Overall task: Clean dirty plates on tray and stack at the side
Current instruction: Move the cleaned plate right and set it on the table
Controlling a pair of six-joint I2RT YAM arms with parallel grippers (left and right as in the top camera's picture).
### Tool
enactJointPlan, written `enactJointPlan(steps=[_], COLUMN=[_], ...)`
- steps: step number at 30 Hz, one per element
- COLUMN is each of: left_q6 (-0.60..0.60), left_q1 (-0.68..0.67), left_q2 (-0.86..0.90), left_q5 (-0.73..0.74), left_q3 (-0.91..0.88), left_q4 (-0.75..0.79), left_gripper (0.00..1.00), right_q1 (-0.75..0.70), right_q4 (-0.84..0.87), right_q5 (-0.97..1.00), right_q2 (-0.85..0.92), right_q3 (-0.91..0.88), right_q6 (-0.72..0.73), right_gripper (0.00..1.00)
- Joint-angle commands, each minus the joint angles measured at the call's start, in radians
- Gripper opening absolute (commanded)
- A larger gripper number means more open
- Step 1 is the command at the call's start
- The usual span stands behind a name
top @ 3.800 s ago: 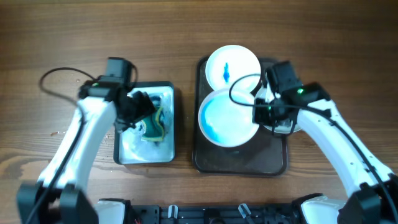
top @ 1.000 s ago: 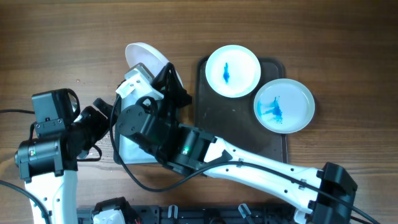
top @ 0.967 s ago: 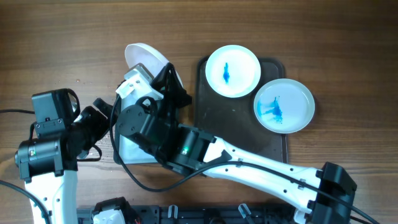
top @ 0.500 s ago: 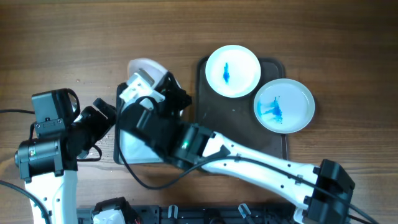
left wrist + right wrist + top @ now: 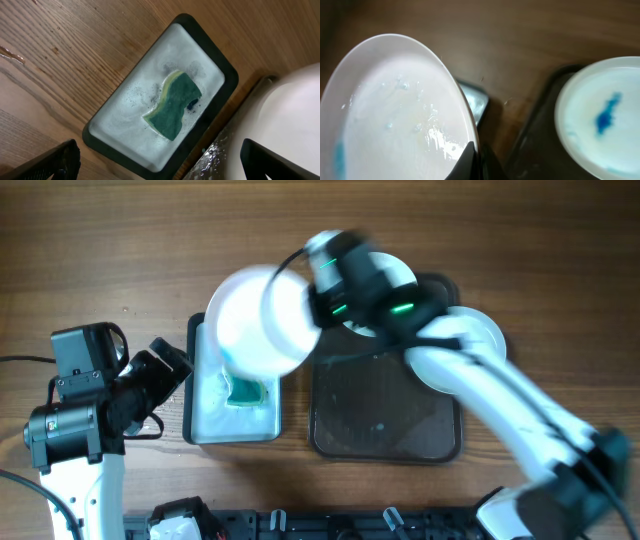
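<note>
Right gripper (image 5: 474, 159) is clamped on the plate (image 5: 262, 320) rim and holds it over the basin (image 5: 100, 145), we judge so drips land inside. The sponge (image 5: 175, 104) lies in the basin. Left gripper (image 5: 167, 165) hangs spread above the basin, empty. A stained plate (image 5: 605, 120) waits on the tray (image 5: 380, 430), right of the basin.

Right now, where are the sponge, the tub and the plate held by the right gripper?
sponge (image 5: 175, 106): left wrist view, middle of its green face.
tub (image 5: 231, 81): left wrist view, dark rim at its right corner.
plate (image 5: 395, 115): right wrist view, wet inner face.
</note>
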Motion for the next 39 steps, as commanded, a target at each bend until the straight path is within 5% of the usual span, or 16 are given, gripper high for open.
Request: enactJointPlan(steps=[1, 8, 9, 15, 29, 32, 39], left_q6=[0.007, 0.007, 0.007, 0.007, 0.007, 0.007, 0.007], left_q1=[0.006, 0.006, 0.006, 0.006, 0.006, 0.006, 0.006], left_q2=[-0.005, -0.005, -0.005, -0.005, -0.005, -0.005, -0.005], left_q5=[0.008, 0.008, 0.008, 0.008, 0.008, 0.008, 0.008], left_q3=[0.003, 0.003, 0.003, 0.003, 0.003, 0.003, 0.003], left_q4=[0.0, 0.0, 0.0, 0.0, 0.0, 0.0, 0.0], left_gripper=[1.0, 1.0, 1.0, 1.0, 1.0, 1.0, 1.0], right_q1=[-0.253, -0.821, -0.989, -1.292, -1.328, -1.311, -1.196], right_q4=[-0.075, -0.314, -0.321, -0.291, -0.285, -0.319, -0.34], right_q5=[-0.184, -0.176, -0.177, -0.106, 0.088, 0.083, 0.047], right_q2=[-0.185, -0.219, -0.192, -0.02, 0.214, 0.212, 0.056], right_q3=[0.013, -0.002, -0.04, -0.132, -0.201, -0.216, -0.216], right_q6=[0.13, 0.091, 0.09, 0.099, 0.072, 0.079, 0.016], right_gripper=[0.04, 0.05, 0.04, 0.04, 0.04, 0.31, 0.51])
